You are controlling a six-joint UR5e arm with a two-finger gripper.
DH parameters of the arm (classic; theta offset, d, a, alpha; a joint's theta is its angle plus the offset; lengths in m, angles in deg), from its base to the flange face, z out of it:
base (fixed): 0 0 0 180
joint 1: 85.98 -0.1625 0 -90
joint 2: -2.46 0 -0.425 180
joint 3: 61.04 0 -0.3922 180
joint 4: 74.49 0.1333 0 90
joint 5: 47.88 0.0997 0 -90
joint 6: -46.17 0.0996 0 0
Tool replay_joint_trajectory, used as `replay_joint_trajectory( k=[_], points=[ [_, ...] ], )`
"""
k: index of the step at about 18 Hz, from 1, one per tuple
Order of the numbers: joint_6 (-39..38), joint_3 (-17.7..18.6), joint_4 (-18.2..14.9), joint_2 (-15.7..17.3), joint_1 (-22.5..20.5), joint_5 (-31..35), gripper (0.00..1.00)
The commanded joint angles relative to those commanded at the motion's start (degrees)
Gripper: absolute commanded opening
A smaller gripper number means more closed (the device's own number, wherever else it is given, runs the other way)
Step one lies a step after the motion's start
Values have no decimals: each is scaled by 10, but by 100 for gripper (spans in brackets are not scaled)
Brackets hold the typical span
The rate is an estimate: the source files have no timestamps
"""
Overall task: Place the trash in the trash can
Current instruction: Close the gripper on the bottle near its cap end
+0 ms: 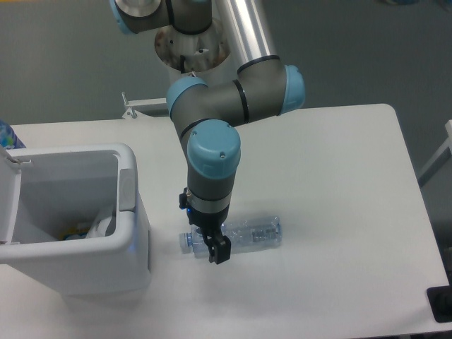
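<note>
The trash, a clear plastic bottle (247,233) with a pale blue cap (185,241), lies on its side on the white table, cap pointing left toward the trash can. My gripper (215,248) points down over the bottle's cap end. Both dark fingers are above the bottle. The jaws look open well above the bottle, which rests on the table. The white boxy trash can (131,212) stands at the left, roughly a hand's width from the cap, with some items inside (95,227).
The trash can's lid (7,205) hangs open on its left side. A blue-topped object (6,134) peeks in at the left edge. The arm's base (191,42) stands behind the table. A dark object (441,304) sits at the table's bottom right corner.
</note>
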Motion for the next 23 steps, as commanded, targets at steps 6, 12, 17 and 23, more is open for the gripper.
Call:
replay_joint_trajectory(
  k=[6,12,17,23],
  points=[
    [-1,26,3,-6,16,0,100],
    [3,34,14,-36,19,-2,100],
    [-1,37,44,-48,25,-1,100],
    [-2,42,47,-49,28,1,100]
  ],
)
